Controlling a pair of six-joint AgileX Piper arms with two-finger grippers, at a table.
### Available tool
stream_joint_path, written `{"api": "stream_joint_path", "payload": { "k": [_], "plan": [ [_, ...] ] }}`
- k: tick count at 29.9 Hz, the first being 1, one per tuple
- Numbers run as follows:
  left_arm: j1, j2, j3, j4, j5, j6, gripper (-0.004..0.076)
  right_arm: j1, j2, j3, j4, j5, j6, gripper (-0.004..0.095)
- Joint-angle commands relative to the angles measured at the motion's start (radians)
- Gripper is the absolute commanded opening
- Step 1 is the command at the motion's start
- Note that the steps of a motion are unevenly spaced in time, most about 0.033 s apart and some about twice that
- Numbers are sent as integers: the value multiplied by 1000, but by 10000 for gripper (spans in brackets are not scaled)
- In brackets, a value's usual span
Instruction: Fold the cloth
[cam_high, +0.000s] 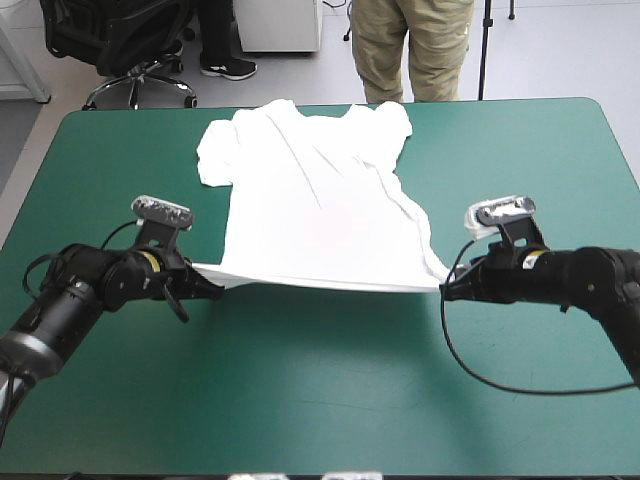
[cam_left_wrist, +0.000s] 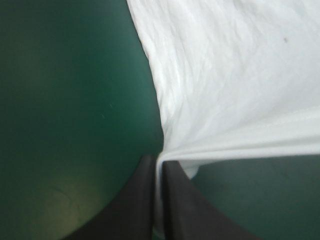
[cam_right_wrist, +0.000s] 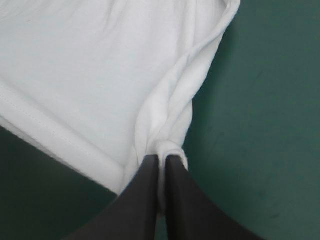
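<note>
Both hands are on the T-shirt, which lies spread on the bench with only its near hem raised well clear of it. The left hand is clenched on the hem's left corner. Its wrist view shows the black fingers all but closed, with a sliver of white sheet pinched between them. The right hand is clenched on the hem's other corner, where the cloth bunches into a twisted ridge right at its fingers. Why the corners? Gripped there and drawn apart, the hem runs as one straight, taut line between the hands, so it looks ready to travel as a clean edge instead of sagging in the middle. The collar end and sleeves, opposite the hem, lie flat on the bench and seem to anchor the shirt while the near edge is held up. By my reading the shirt is still being spread flat, not folded: the hem is grasped but not yet carried over the shirt's body. Watch that bunched right corner, which could slip or drag a crease across.
</note>
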Motion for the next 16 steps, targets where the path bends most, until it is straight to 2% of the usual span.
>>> {"api": "stream_joint_path", "payload": {
  "k": [1, 5, 8, 16],
  "plan": [
    [5, -111, 85, -10, -27, 3, -9, -13, -116, 68, -13, 21, 29, -12],
    [5, -187, 159, -10, 51, 3, -9, -13, -181, 150, -15, 103, 66, -12],
    [5, -214, 199, -17, 110, 18, -9, -13, -202, 220, -18, 105, 87, -12],
    [5, -226, 315, -111, 84, 97, -9, -13, -201, 352, -15, 5, 99, -12]
  ]
}}
